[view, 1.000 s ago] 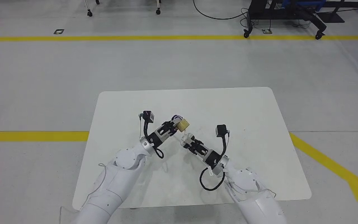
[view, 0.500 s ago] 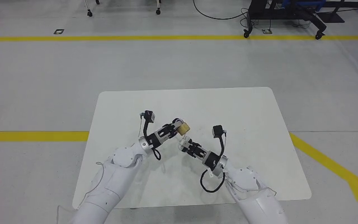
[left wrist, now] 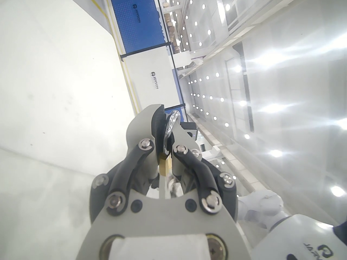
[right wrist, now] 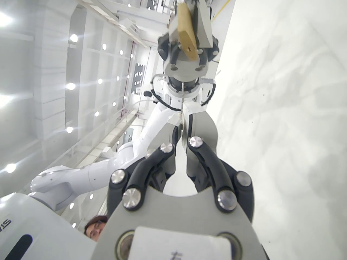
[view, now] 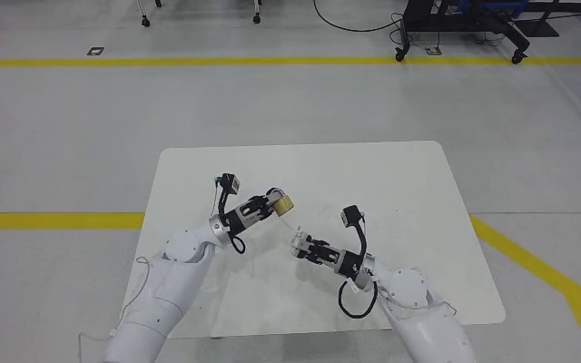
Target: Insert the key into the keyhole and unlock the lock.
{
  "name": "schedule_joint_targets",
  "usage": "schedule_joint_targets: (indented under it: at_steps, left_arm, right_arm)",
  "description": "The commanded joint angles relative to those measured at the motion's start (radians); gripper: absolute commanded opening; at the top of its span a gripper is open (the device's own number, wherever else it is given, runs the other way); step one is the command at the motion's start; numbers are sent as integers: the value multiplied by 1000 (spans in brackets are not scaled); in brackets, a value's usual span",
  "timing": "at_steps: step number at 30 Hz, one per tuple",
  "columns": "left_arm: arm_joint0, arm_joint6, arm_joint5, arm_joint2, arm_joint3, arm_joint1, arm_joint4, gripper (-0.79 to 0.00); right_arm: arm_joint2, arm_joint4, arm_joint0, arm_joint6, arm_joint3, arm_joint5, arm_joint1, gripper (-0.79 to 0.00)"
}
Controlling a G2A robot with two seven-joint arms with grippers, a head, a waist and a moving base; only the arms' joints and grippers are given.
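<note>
The lock [view: 284, 204] is held above the desk [view: 408, 181], clenched in the left tool [view: 272, 204]. The key [right wrist: 183, 93] is pinched in the right tool [view: 302, 246], with its blade pointed toward the lock. A second ago the two tools nearly met. They have since been drawn apart, and a clear gap is left between lock and key.

Glossy white arms [view: 182, 259], with black cables [view: 343, 304] looping off the wrists. Left hand [left wrist: 169, 120] and right hand [right wrist: 184, 112] are both grey, with black linkage bars [right wrist: 143, 169] and shiny silver screws [right wrist: 118, 176].
</note>
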Motion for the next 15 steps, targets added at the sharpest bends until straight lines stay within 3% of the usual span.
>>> schedule_joint_targets:
  at_steps: [1,7,15]
  left_arm:
    - [0,16,-7,0,0,0,29,-785]
    - [0,16,-7,0,0,0,29,-785]
    - [25,-29,115,-9,-56,13,36,-785]
  right_arm:
    - [1,-5,1,4,0,-2,1,-785]
    - [1,-5,1,4,0,-2,1,-785]
    - [-7,49,11,100,6,65,6,-785]
